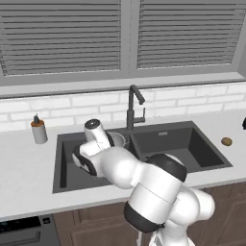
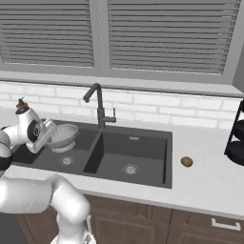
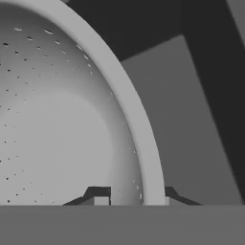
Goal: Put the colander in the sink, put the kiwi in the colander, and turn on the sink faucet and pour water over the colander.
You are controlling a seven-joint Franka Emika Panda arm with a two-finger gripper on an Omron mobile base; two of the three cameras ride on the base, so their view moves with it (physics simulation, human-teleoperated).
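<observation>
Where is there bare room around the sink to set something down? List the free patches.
Free: the sink's right basin, holding just its drain; the counter between sink and kiwi; the counter left of the sink, in front of the soap dispenser. Crowded: the left basin, with the end effector open at the colander.

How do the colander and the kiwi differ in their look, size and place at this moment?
The colander is a pale grey perforated bowl; the kiwi is a brown oval fruit. The colander is far wider than the kiwi. The colander is in the left basin of the sink, its rim between the fingers of the open gripper; the kiwi lies free on the counter right of the sink. Both have rounded shapes.
</observation>
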